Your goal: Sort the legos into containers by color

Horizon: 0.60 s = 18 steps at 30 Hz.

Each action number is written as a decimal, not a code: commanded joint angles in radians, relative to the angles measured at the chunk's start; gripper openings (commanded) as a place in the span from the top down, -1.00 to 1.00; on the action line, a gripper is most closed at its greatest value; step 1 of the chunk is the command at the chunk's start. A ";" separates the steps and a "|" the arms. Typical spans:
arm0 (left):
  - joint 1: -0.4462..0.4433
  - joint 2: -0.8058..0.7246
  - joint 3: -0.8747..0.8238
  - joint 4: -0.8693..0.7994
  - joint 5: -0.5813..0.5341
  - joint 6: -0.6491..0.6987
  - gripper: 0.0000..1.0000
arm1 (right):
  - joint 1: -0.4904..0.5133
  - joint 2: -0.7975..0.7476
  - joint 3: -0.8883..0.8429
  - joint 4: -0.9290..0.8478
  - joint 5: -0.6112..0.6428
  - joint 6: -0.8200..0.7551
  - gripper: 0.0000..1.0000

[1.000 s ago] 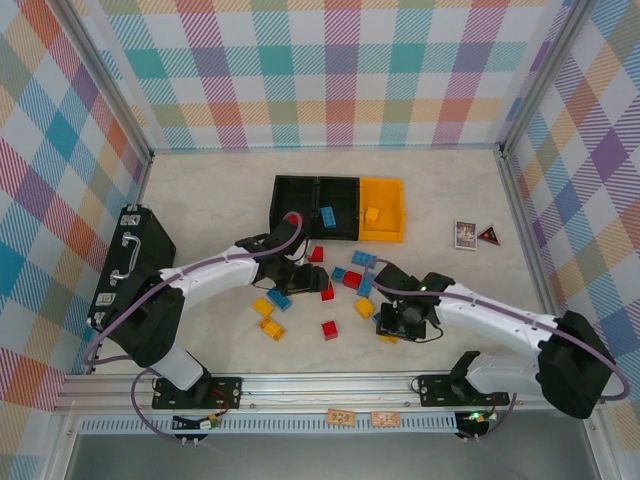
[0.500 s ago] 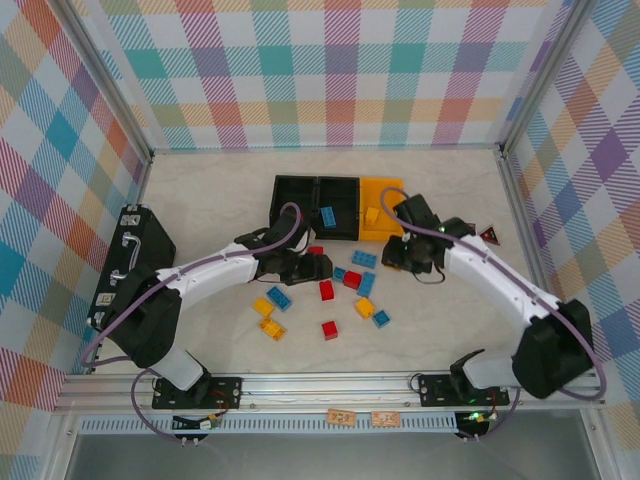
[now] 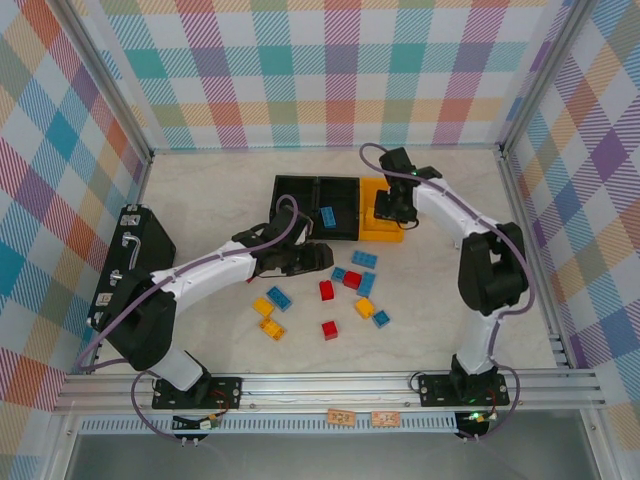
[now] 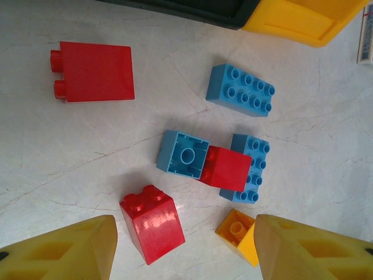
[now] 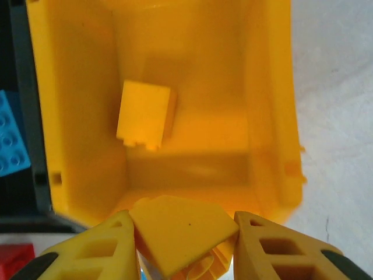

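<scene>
Hanging over the yellow-orange bin (image 3: pixel 386 233), the right hand (image 5: pixel 182 248) is clamped on a yellow brick (image 5: pixel 178 233). In the wrist view that brick sits tight between the two fingers, above the near end of the bin's open top. Inside the bin, a second yellow brick (image 5: pixel 145 114) lies on the floor against the left wall.

The bin is the right end of a joined row of three. Touching it on the left is a black bin (image 3: pixel 345 190) with one blue brick (image 3: pixel 327 216) in it. Beyond that is a second black bin (image 3: pixel 293 200), too dark inside to read.

The other legos lie loose on the desk (image 3: pixel 220 200) on the bin's near side, toward the arm bases. Closest to the bin is an oblong blue brick (image 3: pixel 364 259). A little further from it, an upturned blue brick (image 4: pixel 183 153) touches a red brick (image 4: pixel 226 169), which in turn touches another oblong blue one (image 4: pixel 249 169). Further again lie a square red brick (image 4: pixel 152 224) and a small yellow one (image 4: pixel 238 233). A red brick on its side (image 4: pixel 93 71) lies apart from them, just in front of the black bins.

The left hand (image 3: pixel 322 258) hovers low over the desk, near and to the left of the yellow-orange bin. Its fingers are apart and grip nothing, and the square red brick lies on the desk beneath the gap. A large black case (image 3: pixel 135 255) stands well to the bin's left, at the desk's edge.
</scene>
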 commanded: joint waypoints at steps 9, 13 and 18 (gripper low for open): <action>-0.013 -0.065 -0.003 -0.047 -0.060 0.004 -0.26 | -0.002 0.135 0.146 -0.098 0.074 -0.040 0.35; -0.012 -0.070 -0.007 -0.057 -0.070 0.006 -0.27 | 0.000 0.152 0.146 -0.102 0.083 -0.047 0.34; -0.012 -0.075 -0.008 -0.069 -0.083 0.009 -0.26 | 0.006 0.166 0.152 -0.097 0.078 -0.050 0.30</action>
